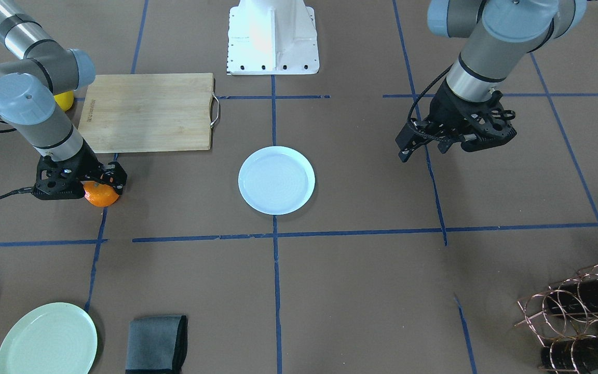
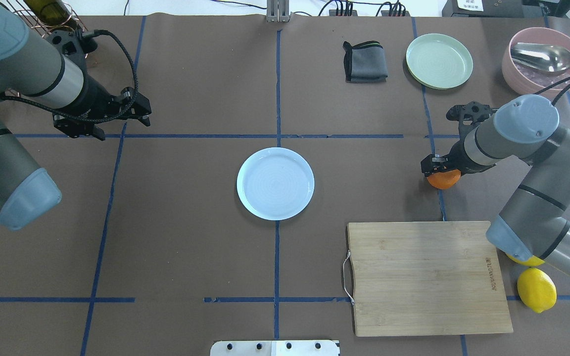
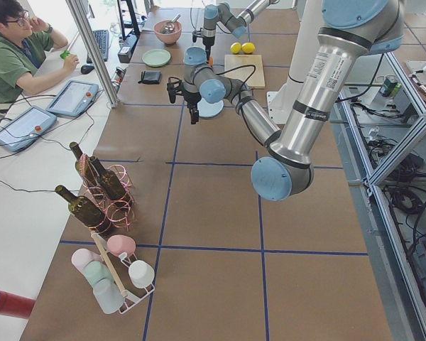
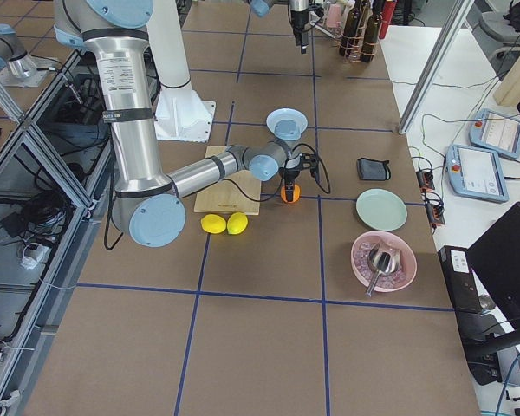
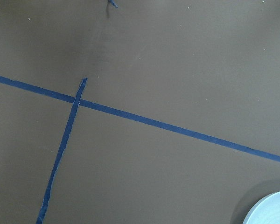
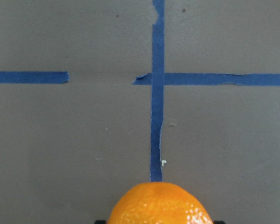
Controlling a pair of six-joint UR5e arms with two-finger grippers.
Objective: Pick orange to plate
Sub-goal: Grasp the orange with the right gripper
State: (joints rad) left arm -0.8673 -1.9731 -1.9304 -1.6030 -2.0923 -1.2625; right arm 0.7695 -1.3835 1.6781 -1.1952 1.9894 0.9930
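The orange (image 1: 100,195) (image 2: 443,180) rests on the brown table on a blue tape line, right of the plate in the overhead view. My right gripper (image 2: 437,168) is lowered over it, just starting to close on the orange. In the right wrist view the orange (image 6: 159,205) fills the bottom centre with dark finger edges against its sides. The white plate (image 2: 275,183) (image 1: 276,180) lies bare at the table's middle. My left gripper (image 2: 87,132) (image 1: 424,149) hovers open above the table on the far left, holding nothing.
A wooden cutting board (image 2: 426,277) lies near the right arm, with a lemon (image 2: 536,289) beside it. A pale green plate (image 2: 439,60), a folded grey cloth (image 2: 365,62) and a pink bowl (image 2: 517,79) sit at the far right. A copper bottle rack (image 1: 579,317) stands by the left arm.
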